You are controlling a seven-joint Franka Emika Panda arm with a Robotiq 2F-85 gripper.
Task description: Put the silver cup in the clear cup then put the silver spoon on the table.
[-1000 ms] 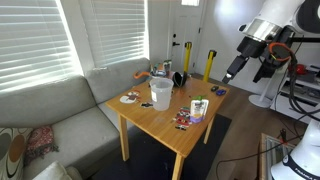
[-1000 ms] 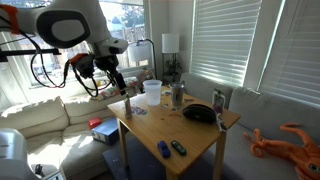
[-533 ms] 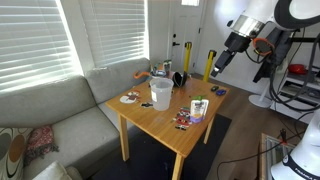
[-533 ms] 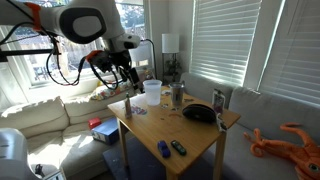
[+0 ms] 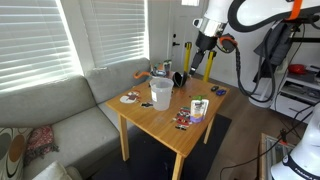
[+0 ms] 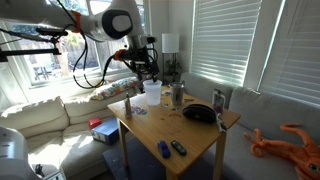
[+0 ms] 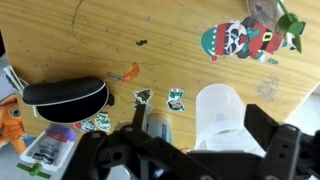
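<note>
The clear cup [image 5: 160,93] stands upright near the middle of the light-wood table [image 5: 170,135]; it also shows in an exterior view [image 6: 152,92] and in the wrist view [image 7: 220,112]. The silver cup [image 6: 177,96] stands just beside it, a thin handle rising from it. In the wrist view the silver cup [image 7: 157,127] is left of the clear cup. My gripper [image 5: 197,62] hangs open and empty above the table's far side, over the cups [image 6: 148,70]. In the wrist view my gripper [image 7: 200,145] has its fingers spread wide, the clear cup showing between them.
A black bowl-like thing [image 7: 65,93] lies left of the cups in the wrist view. A round sticker coaster [image 7: 245,40], small stickers and an orange scrap [image 7: 128,72] lie on the wood. A small purple-white container [image 5: 199,108] stands near the table edge. A grey sofa [image 5: 60,120] borders the table.
The arm has swung in from beside the table, and the gripper now hangs over the cups. The cups and other things have not moved.
</note>
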